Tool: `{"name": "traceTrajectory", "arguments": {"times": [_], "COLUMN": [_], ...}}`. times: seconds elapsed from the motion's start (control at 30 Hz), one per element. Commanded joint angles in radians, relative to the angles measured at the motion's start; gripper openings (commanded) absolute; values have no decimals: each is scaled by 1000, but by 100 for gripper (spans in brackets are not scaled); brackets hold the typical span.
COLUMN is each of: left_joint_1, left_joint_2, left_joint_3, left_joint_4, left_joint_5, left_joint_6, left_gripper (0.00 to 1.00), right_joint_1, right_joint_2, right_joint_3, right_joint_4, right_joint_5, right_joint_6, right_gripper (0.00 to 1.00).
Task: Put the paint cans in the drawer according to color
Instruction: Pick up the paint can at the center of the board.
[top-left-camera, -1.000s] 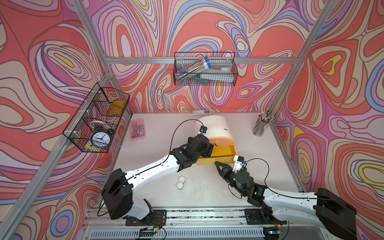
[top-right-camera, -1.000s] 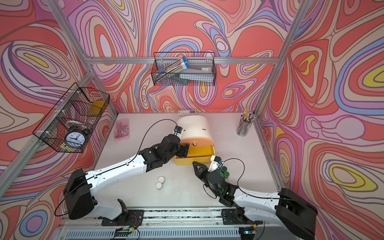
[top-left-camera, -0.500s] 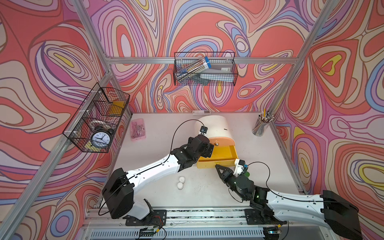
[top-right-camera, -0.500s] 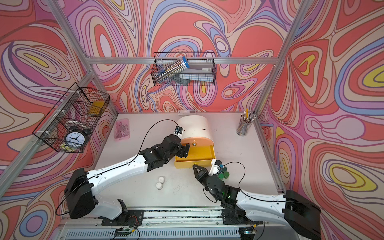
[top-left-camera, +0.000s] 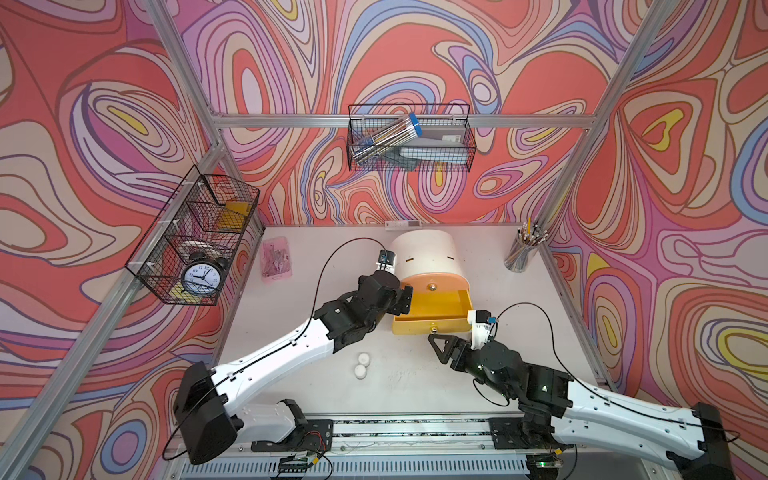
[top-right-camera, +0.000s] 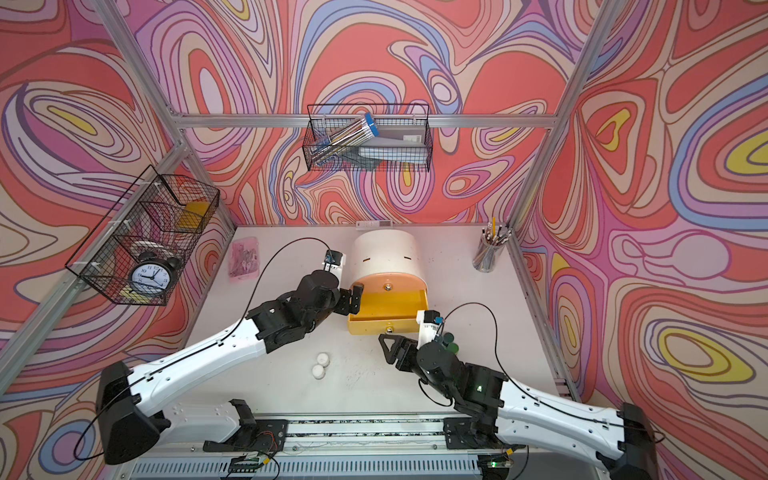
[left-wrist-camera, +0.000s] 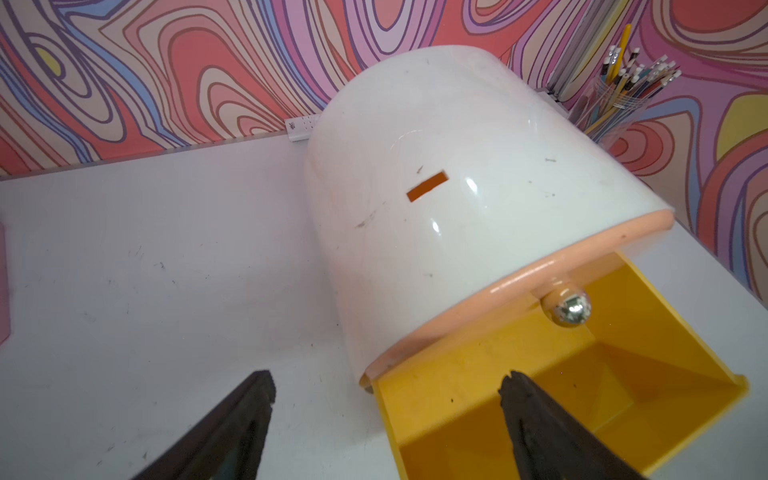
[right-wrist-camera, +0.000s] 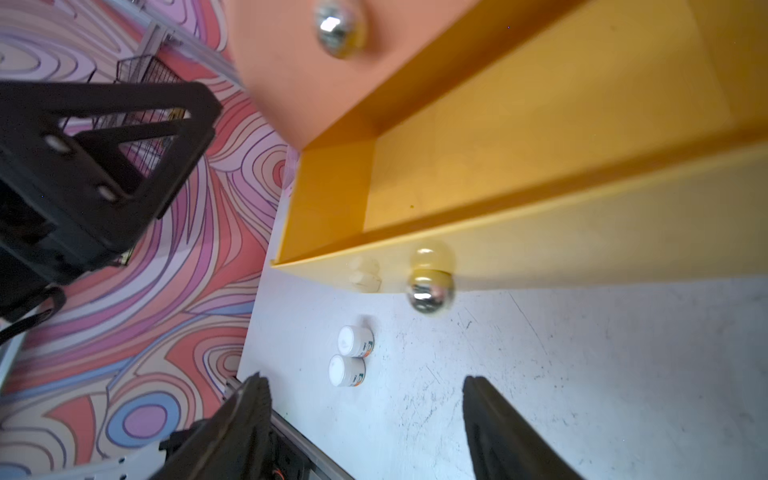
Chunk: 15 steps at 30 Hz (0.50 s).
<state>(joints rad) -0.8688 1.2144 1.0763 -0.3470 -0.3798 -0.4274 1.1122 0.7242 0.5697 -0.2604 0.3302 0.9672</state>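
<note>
the left arm reaches up and inward from its base, the black wrist bent just behind the jaws. the left gripper has its jaws spread wide, with both dark fingers flanking a broad gap. the right arm lies low and long, its wrist camera riding just behind the jaws. the right gripper is also spread wide. in both top views only one of its triangular fingers shows ahead of the wrist.

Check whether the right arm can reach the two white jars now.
Probably yes: the white jars stand on bare table ahead of the open jaws of the right arm, nothing between. In a top view the left arm lies close beside them.
</note>
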Motion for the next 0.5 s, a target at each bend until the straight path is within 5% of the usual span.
{"name": "traceTrajectory", "arguments": {"times": [0.0, 0.2, 0.47], "left_joint_1": [4, 4, 5], "left_joint_2": [-110, -194, -171], "left_joint_3": [-25, -115, -322], "left_joint_4": [-263, -600, -399], "left_joint_5": [22, 37, 190], "left_joint_6": [-83, -230, -317], "left_gripper": [89, 84, 82], "right_joint_1": [5, 5, 5], "right_joint_2": [13, 70, 32], "right_joint_3": [125, 231, 147], "right_joint_4": [-238, -273, -160], "right_joint_5": [-80, -81, -102], "right_joint_6": [-347, -582, -688], "right_gripper": [98, 98, 98]}}
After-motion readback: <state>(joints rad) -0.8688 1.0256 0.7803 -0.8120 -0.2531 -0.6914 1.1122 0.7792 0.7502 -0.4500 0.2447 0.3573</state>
